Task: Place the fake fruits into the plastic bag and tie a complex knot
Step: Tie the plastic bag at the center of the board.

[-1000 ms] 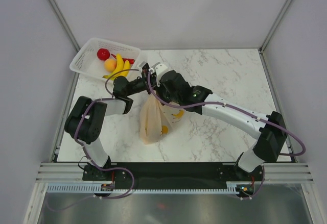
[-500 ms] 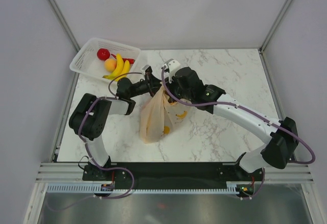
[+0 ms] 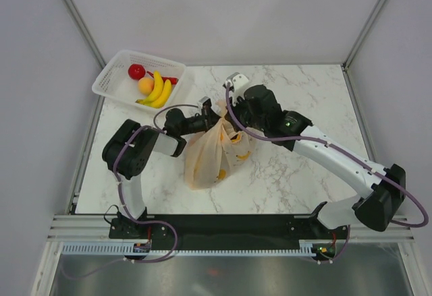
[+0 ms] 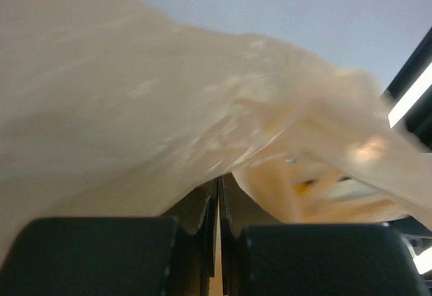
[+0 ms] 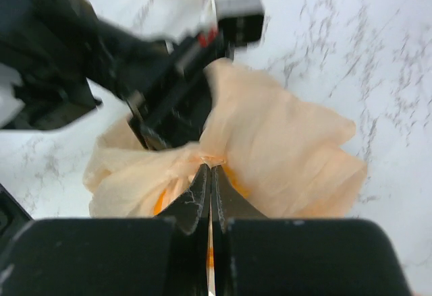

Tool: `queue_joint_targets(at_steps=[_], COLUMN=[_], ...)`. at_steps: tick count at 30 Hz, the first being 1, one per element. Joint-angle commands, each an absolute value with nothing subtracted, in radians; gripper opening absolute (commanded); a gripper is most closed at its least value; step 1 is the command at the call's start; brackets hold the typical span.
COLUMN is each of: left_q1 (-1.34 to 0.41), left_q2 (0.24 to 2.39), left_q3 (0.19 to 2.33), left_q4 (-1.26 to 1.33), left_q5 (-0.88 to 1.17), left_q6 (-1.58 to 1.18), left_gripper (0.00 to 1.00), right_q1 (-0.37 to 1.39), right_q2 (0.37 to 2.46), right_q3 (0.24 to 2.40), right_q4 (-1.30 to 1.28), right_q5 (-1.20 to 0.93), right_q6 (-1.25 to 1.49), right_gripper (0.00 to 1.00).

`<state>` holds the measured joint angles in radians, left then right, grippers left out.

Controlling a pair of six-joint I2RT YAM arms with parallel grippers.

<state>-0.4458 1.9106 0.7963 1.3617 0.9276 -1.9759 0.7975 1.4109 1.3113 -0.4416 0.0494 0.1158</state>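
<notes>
Plastic bag [image 3: 210, 153] rests on counter [image 3: 304, 94], left of centre, bunched top between both arms. Left fingers [image 4: 201, 208] pressed together, tips buried under bag film; grip on it unclear. Right fingers [image 5: 197, 201] clenched on gathered top of bag, just right of left ones.

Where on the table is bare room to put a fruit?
Free: the table far right, beyond the right arm, and the near strip before the plastic bag. Crowded: the basket's right half, and the bag's top, where left gripper and right gripper meet.
</notes>
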Motion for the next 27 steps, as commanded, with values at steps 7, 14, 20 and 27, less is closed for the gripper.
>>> queue_joint_targets(at_steps=[7, 14, 20, 27], left_q1=[-0.492, -0.502, -0.503, -0.514], left_q2=[1.98, 1.928, 1.905, 1.875], left_q3=[0.787, 0.778, 0.756, 0.744], left_q4=[1.663, 1.663, 1.663, 1.661], left_q5=[1.04, 1.048, 1.049, 1.049], left_q6=[-1.93, -1.937, -1.94, -1.953], left_gripper=[0.08, 0.08, 0.08, 0.08], right_q1=[0.761, 0.761, 0.761, 0.761], right_q2=[1.295, 1.255, 1.266, 1.223], right_q3=[1.335, 1.305, 1.324, 1.264], right_q4=[-0.256, -0.268, -0.301, -0.337], right_q5=[0.069, 0.034, -0.087, -0.112], right_q6=[0.092, 0.091, 0.106, 0.12], right_gripper=[0.0, 0.0, 0.0, 0.0])
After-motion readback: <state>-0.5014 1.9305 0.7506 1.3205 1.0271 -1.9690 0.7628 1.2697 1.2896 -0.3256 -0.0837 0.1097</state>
